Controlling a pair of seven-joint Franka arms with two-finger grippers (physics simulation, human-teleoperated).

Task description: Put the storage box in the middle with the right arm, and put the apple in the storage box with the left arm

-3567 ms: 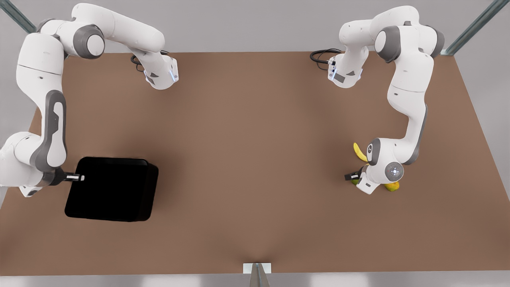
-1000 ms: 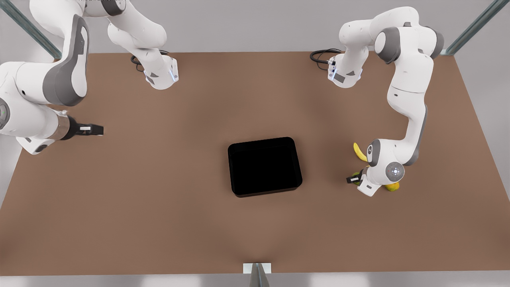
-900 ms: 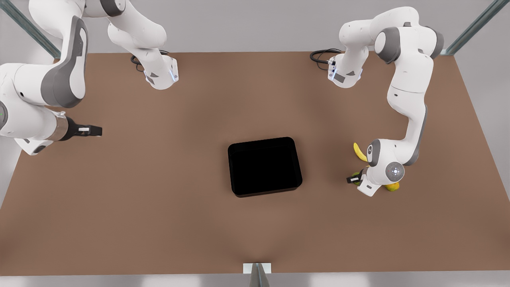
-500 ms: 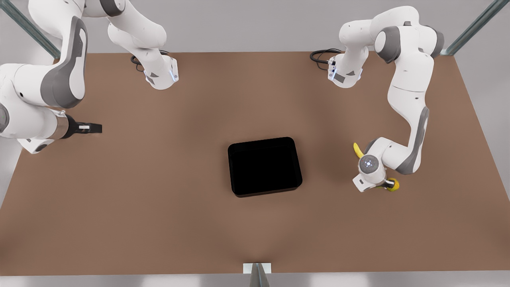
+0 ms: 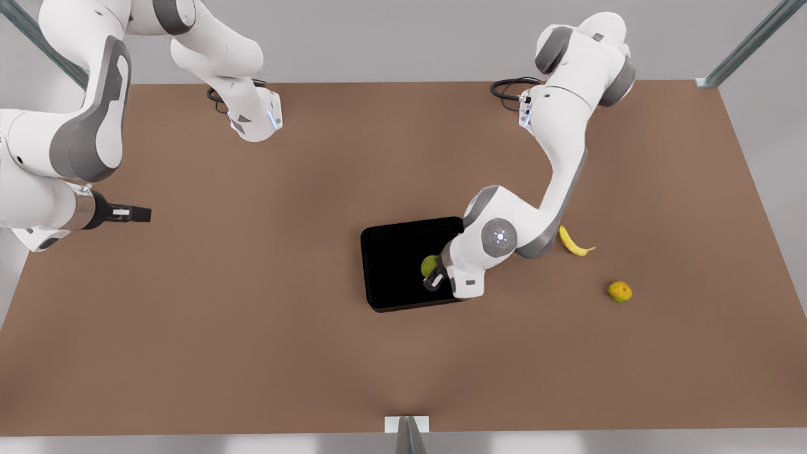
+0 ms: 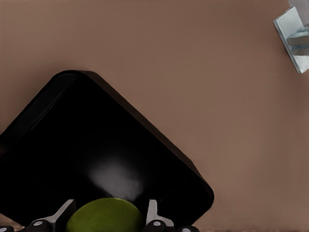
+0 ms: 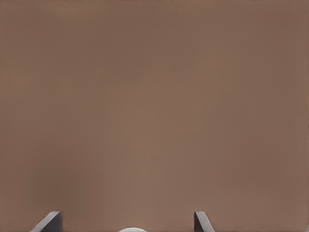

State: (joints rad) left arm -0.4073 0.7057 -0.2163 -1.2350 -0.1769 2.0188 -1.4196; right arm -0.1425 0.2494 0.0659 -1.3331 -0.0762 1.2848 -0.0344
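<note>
The black storage box rests in the middle of the brown table. My left gripper, on the arm at the front view's right, reaches over the box's right half and is shut on the green apple. The left wrist view has the apple between my left gripper's two fingers, above the glossy floor of the storage box. My right gripper hangs open over bare table at the front view's far left, well away from the box. Its two fingertips stand wide apart.
A yellow banana lies just right of the left arm's elbow. A yellow-orange fruit sits farther right. A small metal bracket marks the table's front edge. Black cables coil at the back.
The storage box went from the front view's left to the middle and was released. The left arm has swung from the fruits to over the box, carrying the apple. The right arm drew back slightly.
</note>
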